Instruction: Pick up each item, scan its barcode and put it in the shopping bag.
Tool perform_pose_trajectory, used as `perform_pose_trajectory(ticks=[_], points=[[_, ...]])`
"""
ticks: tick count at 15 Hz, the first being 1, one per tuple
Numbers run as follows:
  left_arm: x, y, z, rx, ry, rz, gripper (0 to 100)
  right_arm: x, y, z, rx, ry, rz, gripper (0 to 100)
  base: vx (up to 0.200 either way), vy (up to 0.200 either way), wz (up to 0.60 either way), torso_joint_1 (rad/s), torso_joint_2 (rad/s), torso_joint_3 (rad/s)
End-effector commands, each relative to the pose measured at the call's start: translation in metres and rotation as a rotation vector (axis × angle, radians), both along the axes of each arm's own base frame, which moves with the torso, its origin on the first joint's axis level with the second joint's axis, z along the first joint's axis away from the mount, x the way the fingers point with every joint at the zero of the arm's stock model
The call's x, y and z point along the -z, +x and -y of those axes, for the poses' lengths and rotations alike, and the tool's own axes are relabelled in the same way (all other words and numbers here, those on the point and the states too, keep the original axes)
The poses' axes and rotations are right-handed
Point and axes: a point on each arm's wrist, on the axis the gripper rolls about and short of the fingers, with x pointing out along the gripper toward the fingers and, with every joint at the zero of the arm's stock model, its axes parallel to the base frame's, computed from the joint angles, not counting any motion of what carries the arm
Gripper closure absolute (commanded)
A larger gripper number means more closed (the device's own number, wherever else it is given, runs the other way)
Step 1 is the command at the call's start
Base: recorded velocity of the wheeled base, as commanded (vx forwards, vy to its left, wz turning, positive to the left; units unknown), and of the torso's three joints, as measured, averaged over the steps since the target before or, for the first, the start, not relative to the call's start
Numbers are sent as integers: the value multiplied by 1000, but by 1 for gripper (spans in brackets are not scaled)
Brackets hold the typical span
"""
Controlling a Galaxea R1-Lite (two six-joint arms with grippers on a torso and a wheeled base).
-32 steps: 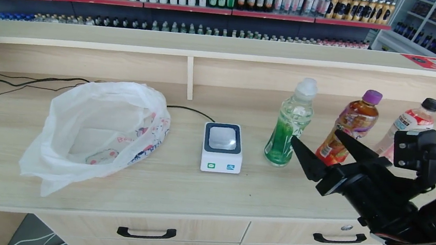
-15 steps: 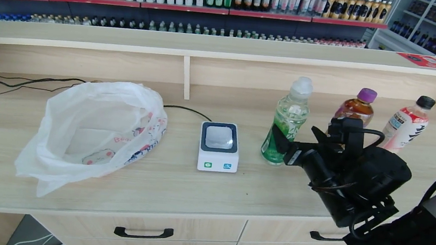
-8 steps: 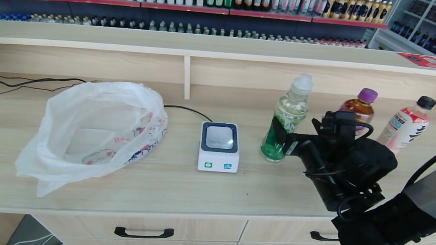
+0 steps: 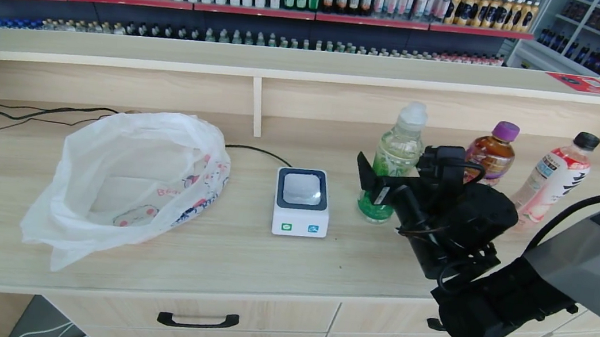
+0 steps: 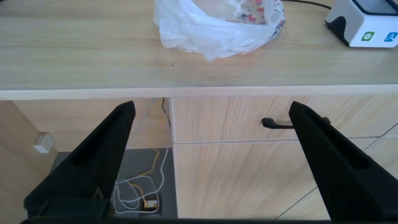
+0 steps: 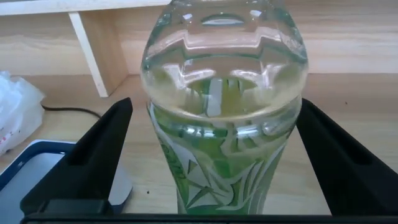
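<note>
A clear green bottle [image 4: 398, 146] with a white cap stands upright on the wooden counter [image 4: 242, 254], right of the white scanner [image 4: 302, 202]. My right gripper [image 4: 385, 181] is open and straddles the bottle's lower half. In the right wrist view the bottle [image 6: 224, 124] stands between the fingers of the gripper [image 6: 216, 106], very close to both. A brown bottle [image 4: 492, 150] with a purple cap and a pink bottle [image 4: 557, 173] with a black cap stand further right. The white shopping bag [image 4: 131, 175] lies open at the left. My left gripper [image 5: 211, 107] is open and holds nothing, low in front of the drawers [image 5: 249, 155].
A raised shelf ledge [image 4: 290, 66] runs along the back of the counter. A black cable [image 4: 261, 152] leads to the scanner. Bare counter lies between bag and scanner and along the front edge. Store shelves with drinks stand behind.
My right arm has swung left and forward from near the brown bottle until its fingers flank the green bottle. The green bottle has shifted slightly left.
</note>
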Motion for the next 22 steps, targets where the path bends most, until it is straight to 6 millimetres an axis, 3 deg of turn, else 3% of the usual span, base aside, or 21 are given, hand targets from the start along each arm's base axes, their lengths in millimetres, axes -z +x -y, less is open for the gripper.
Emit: perform_pose_trajectory(ticks=[1, 8, 9, 17, 22], points=[[0, 0, 0, 0, 0, 0, 0, 2, 6, -4, 1, 0, 9, 0, 0, 0, 0, 0, 0, 0], [0, 0, 0, 0, 0, 0, 0, 0, 10, -6, 8, -3, 27, 0, 0, 0, 0, 0, 0, 0], [0, 0, 0, 0, -1, 0, 0, 0, 11, -5, 9, -1, 26, 100, 0, 0, 0, 0, 0, 0], [0, 0, 0, 0, -1, 0, 0, -8, 9, -3, 13, 5, 47, 100, 0, 0, 0, 0, 0, 0], [0, 0, 0, -3, -10, -1, 0, -33, -1, 1, 14, 29, 103, 100, 0, 0, 0, 0, 0, 0]])
